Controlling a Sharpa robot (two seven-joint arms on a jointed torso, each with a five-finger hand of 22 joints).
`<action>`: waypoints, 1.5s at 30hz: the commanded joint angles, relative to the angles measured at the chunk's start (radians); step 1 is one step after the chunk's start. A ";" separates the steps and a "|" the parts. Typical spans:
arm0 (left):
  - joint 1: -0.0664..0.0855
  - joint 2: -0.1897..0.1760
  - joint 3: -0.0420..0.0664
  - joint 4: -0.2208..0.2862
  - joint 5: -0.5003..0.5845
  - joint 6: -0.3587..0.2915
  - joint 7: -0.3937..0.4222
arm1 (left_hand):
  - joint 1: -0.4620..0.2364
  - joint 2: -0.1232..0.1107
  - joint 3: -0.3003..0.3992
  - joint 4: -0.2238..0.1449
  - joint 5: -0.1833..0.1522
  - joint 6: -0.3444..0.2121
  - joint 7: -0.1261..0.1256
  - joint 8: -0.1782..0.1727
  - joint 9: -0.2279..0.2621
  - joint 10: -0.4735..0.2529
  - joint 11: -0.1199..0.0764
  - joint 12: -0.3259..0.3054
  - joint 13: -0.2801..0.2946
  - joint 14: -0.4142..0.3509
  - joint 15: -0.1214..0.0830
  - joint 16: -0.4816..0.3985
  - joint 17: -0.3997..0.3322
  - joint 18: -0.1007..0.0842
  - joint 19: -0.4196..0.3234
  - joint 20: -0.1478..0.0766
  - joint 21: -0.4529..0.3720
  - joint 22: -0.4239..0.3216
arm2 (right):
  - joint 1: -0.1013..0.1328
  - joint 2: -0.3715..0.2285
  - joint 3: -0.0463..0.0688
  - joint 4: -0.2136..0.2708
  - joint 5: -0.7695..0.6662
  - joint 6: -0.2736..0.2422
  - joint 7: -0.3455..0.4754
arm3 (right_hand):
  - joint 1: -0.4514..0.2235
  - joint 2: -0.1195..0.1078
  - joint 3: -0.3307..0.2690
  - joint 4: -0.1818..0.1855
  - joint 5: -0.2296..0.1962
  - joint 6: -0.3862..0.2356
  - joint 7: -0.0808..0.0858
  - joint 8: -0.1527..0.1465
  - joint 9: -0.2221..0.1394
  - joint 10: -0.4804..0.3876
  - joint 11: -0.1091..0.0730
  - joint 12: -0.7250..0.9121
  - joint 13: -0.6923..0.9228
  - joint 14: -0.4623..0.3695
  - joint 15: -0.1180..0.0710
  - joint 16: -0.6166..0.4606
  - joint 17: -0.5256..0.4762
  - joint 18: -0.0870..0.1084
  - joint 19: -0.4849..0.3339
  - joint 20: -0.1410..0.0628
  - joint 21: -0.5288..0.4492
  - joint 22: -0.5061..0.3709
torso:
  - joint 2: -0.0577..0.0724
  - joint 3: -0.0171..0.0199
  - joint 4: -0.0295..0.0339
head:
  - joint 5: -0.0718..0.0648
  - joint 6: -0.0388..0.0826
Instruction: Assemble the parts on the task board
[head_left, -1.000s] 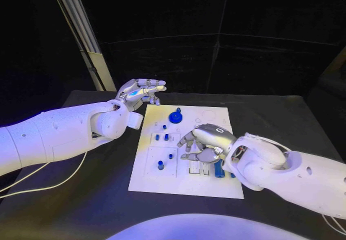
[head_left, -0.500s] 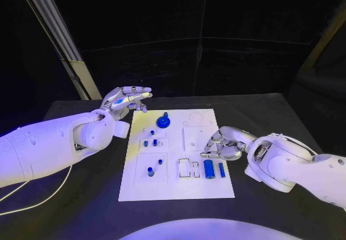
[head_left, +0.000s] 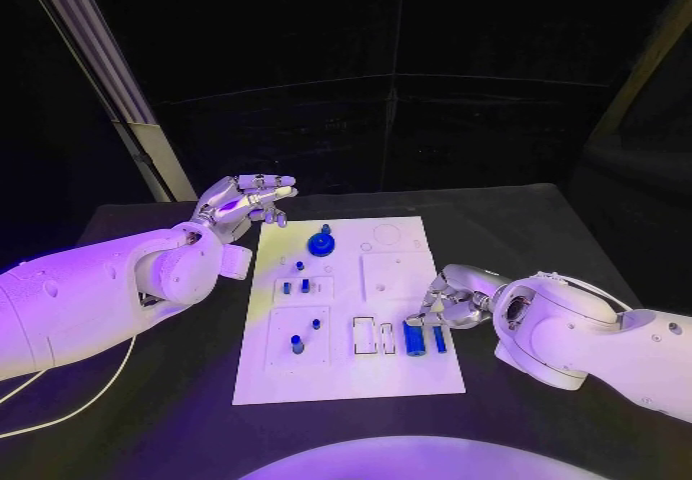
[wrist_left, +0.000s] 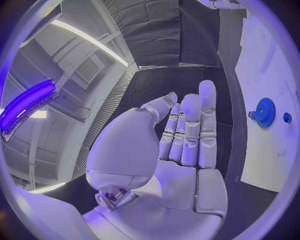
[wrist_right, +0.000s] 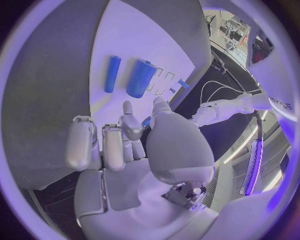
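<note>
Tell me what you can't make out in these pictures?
- Right robot hand: in the head view its curled fingers hide whether they touch the two blue cylinder parts lying on the white task board.
- Small blue pegs: too small in the head view to tell their shape.
- Blue gear-shaped part: bent near the left wrist view's rim.
</note>
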 joint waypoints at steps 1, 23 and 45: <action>0.001 -0.001 0.001 0.003 0.002 0.013 0.006 | 0.002 0.004 -0.001 -0.007 0.005 -0.003 0.001 0.002 -0.001 -0.005 -0.001 0.003 -0.001 -0.008 -0.001 -0.004 -0.001 0.014 -0.004 -0.002 -0.006 -0.001 | -0.005 0.004 0.000 0.002 -0.076 0.044 -0.042 | -0.005 0.008 -0.016 0.001 0.003 -0.005 -0.003 0.016 0.006 0.020 -0.002 0.040 0.050 0.066 -0.004 0.028 0.047 -0.016 0.013 -0.002 0.012 0.019 | 0.001 0.0000 0.0012 | 0.000 -0.002; 0.001 -0.007 0.000 0.008 0.002 0.014 0.004 | 0.002 0.004 -0.001 -0.007 0.005 -0.003 0.001 0.002 -0.001 -0.005 -0.001 0.003 -0.001 -0.008 -0.001 -0.004 -0.001 0.014 -0.004 -0.002 -0.006 -0.001 | -0.047 0.083 0.000 -0.042 -0.218 0.130 -0.066 | 0.041 0.022 -0.041 -0.013 -0.012 -0.001 -0.012 0.068 0.043 0.030 -0.010 0.078 0.114 0.070 -0.009 0.057 0.099 -0.023 0.027 -0.008 0.030 0.054 | 0.002 -0.0005 0.0023 | 0.003 -0.016; 0.001 -0.010 0.000 0.014 0.002 0.015 0.002 | 0.002 0.004 -0.001 -0.007 0.005 -0.003 0.001 0.002 -0.001 -0.005 -0.001 0.003 -0.001 -0.008 -0.001 -0.004 -0.001 0.014 -0.004 -0.002 -0.006 -0.001 | -0.057 0.084 0.000 0.003 0.061 -0.137 -0.024 | 0.142 0.104 -0.039 -0.021 0.211 0.050 -0.034 0.079 0.079 0.062 -0.029 0.104 0.171 0.074 -0.025 0.070 0.128 -0.030 0.042 -0.021 0.048 0.089 | 0.001 -0.0008 0.0013 | 0.007 -0.012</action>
